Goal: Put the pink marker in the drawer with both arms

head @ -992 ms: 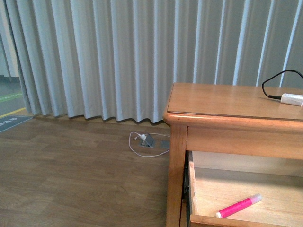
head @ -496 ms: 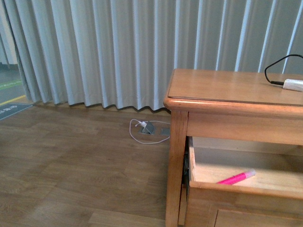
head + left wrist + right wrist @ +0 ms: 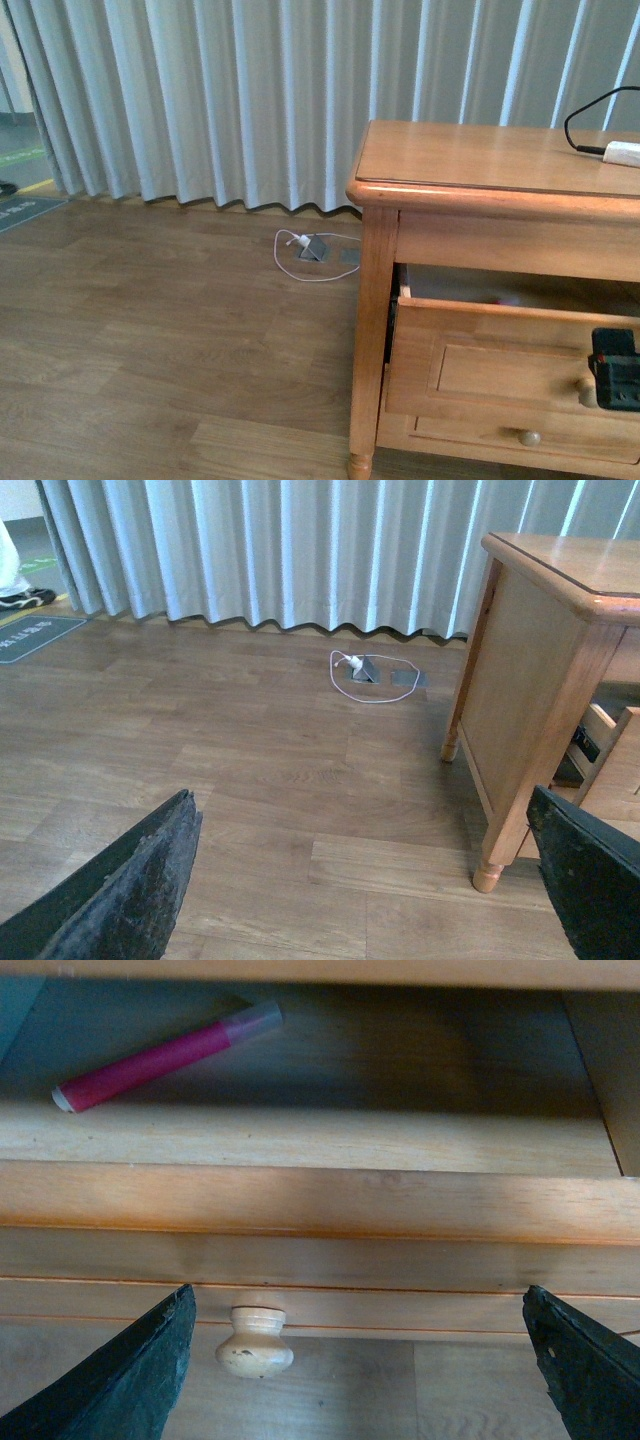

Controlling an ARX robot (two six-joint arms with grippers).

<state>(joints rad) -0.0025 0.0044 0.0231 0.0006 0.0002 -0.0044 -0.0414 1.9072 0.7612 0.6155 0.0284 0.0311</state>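
Note:
The pink marker (image 3: 160, 1057) lies flat on the pale floor inside the drawer (image 3: 320, 1200); in the front view the drawer front (image 3: 500, 365) hides it. The drawer stands partly out of the wooden table (image 3: 480, 160). My right gripper (image 3: 356, 1295) is open and empty just in front of the drawer front, with the round knob (image 3: 255, 1340) between its fingers, nearer one of them. It shows in the front view (image 3: 615, 370) next to the knob (image 3: 586, 391). My left gripper (image 3: 362, 798) is open and empty over the floor, beside the table's side (image 3: 515, 680).
A white plug block (image 3: 622, 152) with a black cable lies on the tabletop. A lower drawer with a smaller knob (image 3: 530, 437) sits below. A floor socket with a white cable (image 3: 312, 248) lies near the curtain (image 3: 250, 100). Wood floor stretches left.
The drawer has slid from wide open to partly open. The marker has dropped out of the front view behind the drawer front. My right gripper has come into view at the knob.

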